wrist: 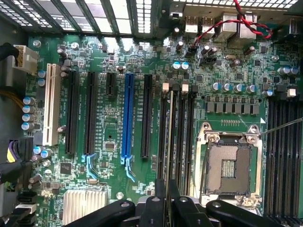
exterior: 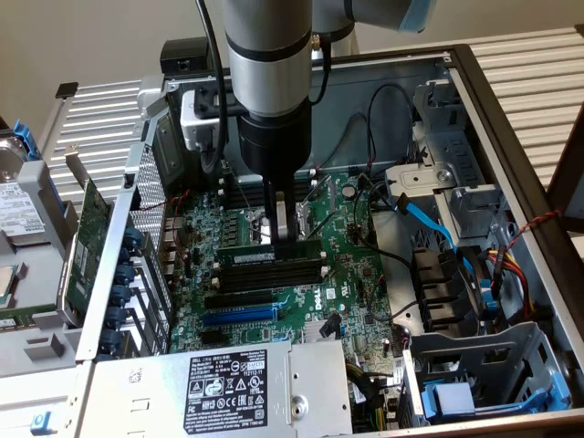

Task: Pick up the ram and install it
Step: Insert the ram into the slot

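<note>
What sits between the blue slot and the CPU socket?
Wrist view: between the blue slot and the CPU socket lie one black slot, then the memory slots, with the ram edge-on over them.

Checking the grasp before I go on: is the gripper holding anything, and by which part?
Yes: the gripper holds the ram, jaws shut on its upper long edge near mid-length, above the memory slots.

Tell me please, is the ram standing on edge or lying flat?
On edge: the ram stands upright along the black slots, held at its top by the gripper.
</note>
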### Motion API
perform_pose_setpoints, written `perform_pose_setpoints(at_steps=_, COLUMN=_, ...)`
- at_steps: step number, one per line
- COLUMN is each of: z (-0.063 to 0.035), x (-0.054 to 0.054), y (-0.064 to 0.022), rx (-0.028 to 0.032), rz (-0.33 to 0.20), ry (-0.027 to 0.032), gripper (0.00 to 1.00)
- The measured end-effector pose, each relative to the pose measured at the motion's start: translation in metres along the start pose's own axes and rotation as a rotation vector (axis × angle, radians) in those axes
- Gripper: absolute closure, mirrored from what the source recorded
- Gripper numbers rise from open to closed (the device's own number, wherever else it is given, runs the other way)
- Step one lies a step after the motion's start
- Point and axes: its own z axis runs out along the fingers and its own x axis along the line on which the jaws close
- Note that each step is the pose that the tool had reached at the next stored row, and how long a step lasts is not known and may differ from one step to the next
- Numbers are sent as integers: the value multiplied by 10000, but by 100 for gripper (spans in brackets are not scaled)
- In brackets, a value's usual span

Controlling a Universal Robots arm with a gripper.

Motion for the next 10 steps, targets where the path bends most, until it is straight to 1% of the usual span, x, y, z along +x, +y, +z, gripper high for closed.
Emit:
perform_pose_setpoints(at_steps=2, z=6, x=0, y=0, rx=-4, rz=1, ry=-4, gripper=86)
perform_pose_setpoints(at_steps=6, z=16, x=1, y=0, rx=-16, rz=-24, ry=-40, gripper=86)
perform_pose_setpoints(at_steps=10, z=29, x=1, y=0, rx=-23, rz=-44, ry=-41, gripper=86)
